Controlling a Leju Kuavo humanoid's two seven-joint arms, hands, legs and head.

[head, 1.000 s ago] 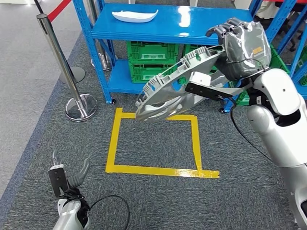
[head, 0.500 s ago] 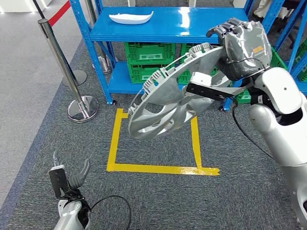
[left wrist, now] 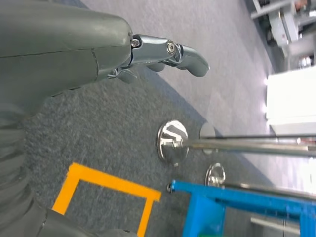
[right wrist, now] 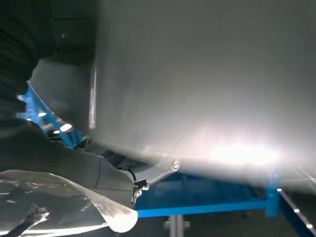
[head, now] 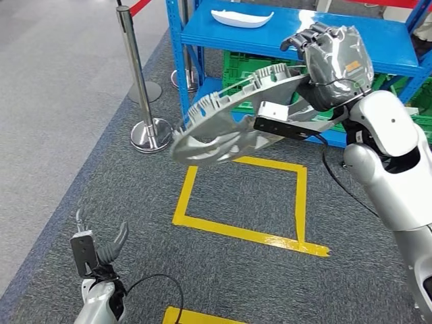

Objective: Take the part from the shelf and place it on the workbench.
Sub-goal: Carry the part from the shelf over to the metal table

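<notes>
Head view: our right hand [head: 326,57] grips the silver wheel cover [head: 229,125] above the floor. Our left hand [head: 104,251] hangs released, fingers apart.

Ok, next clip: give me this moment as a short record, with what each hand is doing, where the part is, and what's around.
right hand: grips the silver wheel cover by its rim
wheel cover: off the shelf, tilted, in the air above the carpet
left hand: low, holding nothing, fingers apart
shelf: blue, a white part lying on top, green crates below
floor: yellow tape square
nearby: chrome post with red rope
</notes>
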